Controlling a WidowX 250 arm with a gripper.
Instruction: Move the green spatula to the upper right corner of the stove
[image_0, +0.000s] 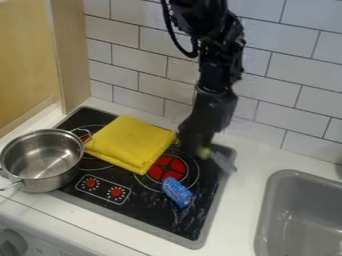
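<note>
In the camera view, near the upper right corner of the stove (145, 204), what seems the green spatula (204, 152) is seen by the pincer (194, 144), whose grip cannot be told; likely light, stiff and slick, it is best held mid-handle

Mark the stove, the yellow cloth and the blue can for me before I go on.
Stove (147, 203): camera view, bare black surface near the front edge.
Yellow cloth (130, 141): camera view, middle of its folded top.
Blue can (176, 191): camera view, middle of its side.
</note>
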